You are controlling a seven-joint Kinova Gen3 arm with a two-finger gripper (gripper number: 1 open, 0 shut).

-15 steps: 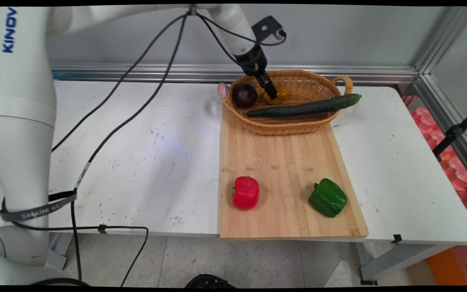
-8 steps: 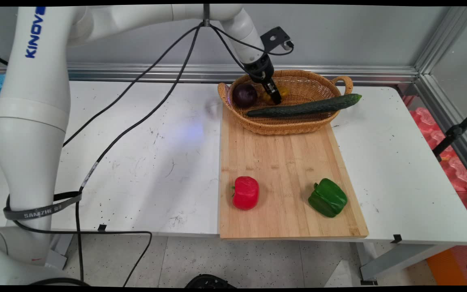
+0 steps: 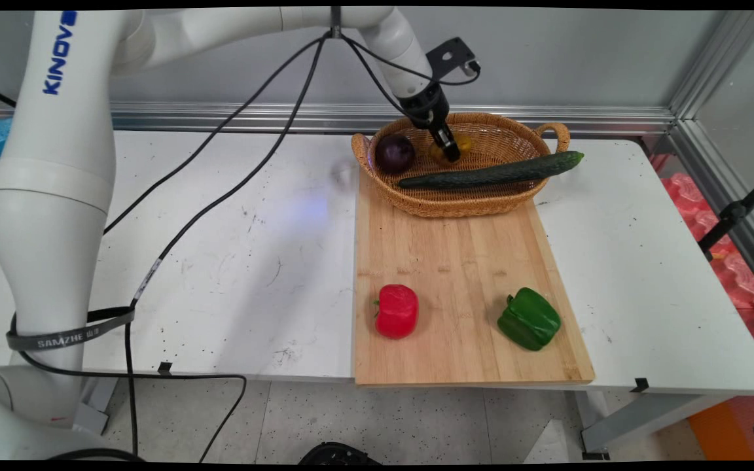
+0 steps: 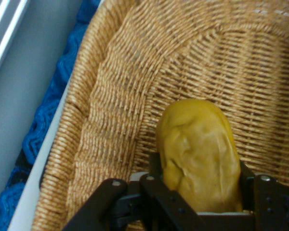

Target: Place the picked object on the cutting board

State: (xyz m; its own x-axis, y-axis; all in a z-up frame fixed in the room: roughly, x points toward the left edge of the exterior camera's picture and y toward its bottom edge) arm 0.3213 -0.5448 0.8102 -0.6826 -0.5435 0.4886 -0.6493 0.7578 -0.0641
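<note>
Since half a second ago, the gripper [image 3: 450,152] has been shifted slightly to the right and a little higher inside the wicker basket [image 3: 482,199], and the yellow pepper [image 3: 462,142] has been carried along with it. The fingers [image 4: 153,169] are clenched on the yellow pepper [image 4: 200,154], which is seen in the hand view pinched between them, with the woven basket wall [image 4: 111,110] behind it. Whether the pepper is clear of the basket floor cannot be told. Just beside it on the left, a dark purple onion [image 3: 394,153] is lying in the basket. A long cucumber [image 3: 491,173] is laid across the basket's near side, its tip projecting over the right rim. The basket is set on the far end of a wooden cutting board [image 3: 462,261], on whose near end a red pepper [image 3: 396,311] and a green pepper [image 3: 529,318] are placed well apart. The board is carried by the white worktop [image 3: 220,261].
</note>
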